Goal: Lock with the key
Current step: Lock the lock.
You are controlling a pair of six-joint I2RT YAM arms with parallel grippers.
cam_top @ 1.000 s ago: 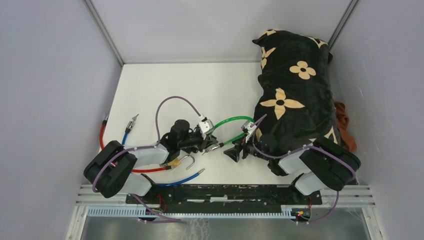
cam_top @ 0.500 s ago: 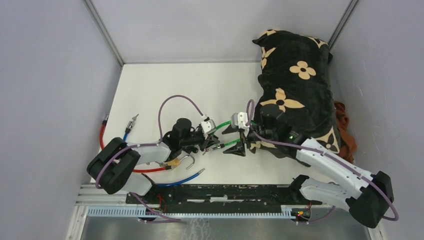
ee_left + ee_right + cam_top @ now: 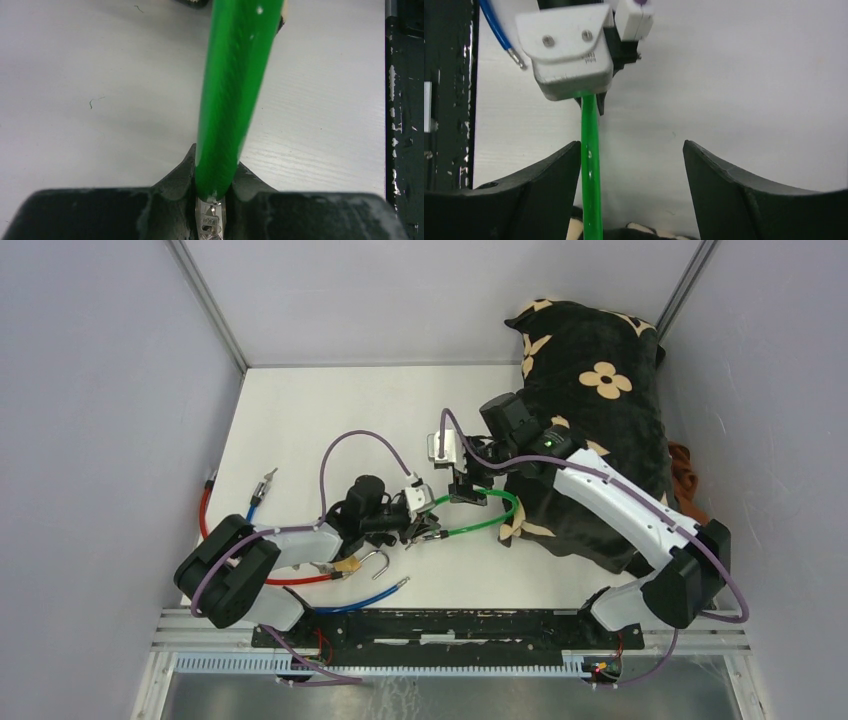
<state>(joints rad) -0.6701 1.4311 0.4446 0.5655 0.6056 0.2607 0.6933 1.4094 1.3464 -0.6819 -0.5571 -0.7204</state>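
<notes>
White tabletop (image 3: 330, 410) boxed by grey walls (image 3: 100, 390), flowered black cushion (image 3: 590, 390) at 2 o'clock, open-shackled padlock (image 3: 352, 565) at 7 o'clock, left fingers (image 3: 150, 210) pinching the green cable (image 3: 230, 100) end, right fingers (image 3: 524, 195) wide around it.

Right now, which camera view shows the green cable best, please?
The top external view shows the green cable almost whole, as a loop. The left wrist view shows only its clamped end; the right wrist, one straight stretch.

The cable (image 3: 230, 90) has a glossy green plastic sheath and a metal tip (image 3: 210, 222). The table (image 3: 330, 420) is matt white, faintly wood-grained; the cushion (image 3: 590, 430) is black plush cloth.
</notes>
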